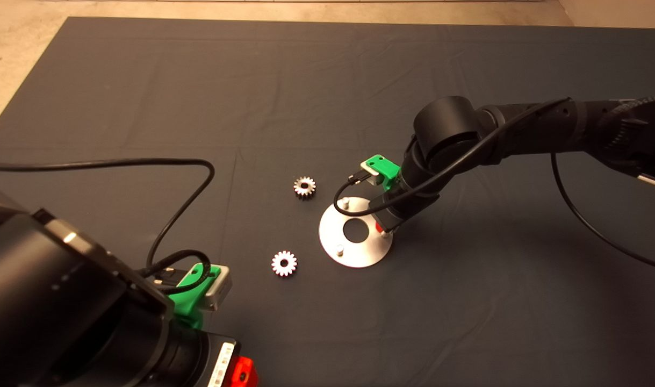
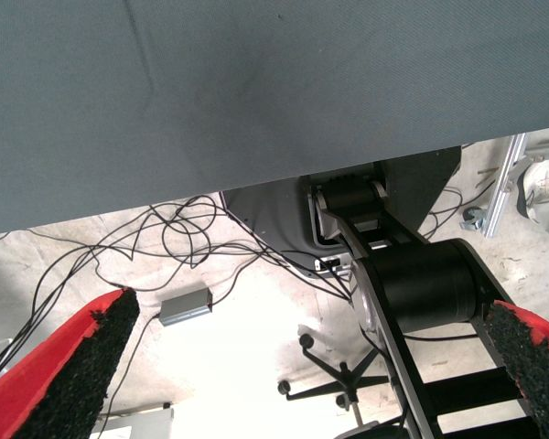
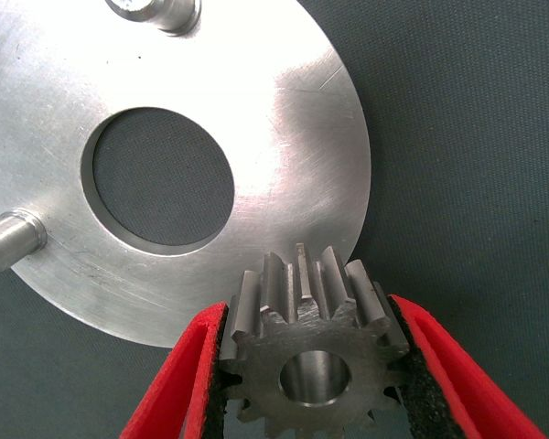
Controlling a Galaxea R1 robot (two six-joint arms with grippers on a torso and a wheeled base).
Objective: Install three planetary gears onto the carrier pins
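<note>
The round silver disc [image 1: 359, 258] lies mid-mat, and two carrier pins [image 1: 345, 203] [image 1: 339, 249] stand on it in plain sight. My right gripper [image 1: 382, 228] hangs low over the disc's right rim. Its wrist view shows the gripper [image 3: 307, 315] shut on one planetary gear [image 3: 316, 366], held at the rim of the disc [image 3: 284, 119], away from both plainly visible pins [image 3: 160, 14] [image 3: 9, 242]. A third pin is partly hidden. Two more planetary gears [image 1: 304, 186] [image 1: 284, 263] lie loose on the mat left of the disc. My left gripper [image 1: 242, 372] waits at the lower left, open [image 2: 302, 366] and empty.
A black cable [image 1: 187, 204] loops across the mat on the left, ending near the left gripper. The left wrist view shows the mat's edge [image 2: 256, 183], the floor with cables and the robot's base [image 2: 421, 283].
</note>
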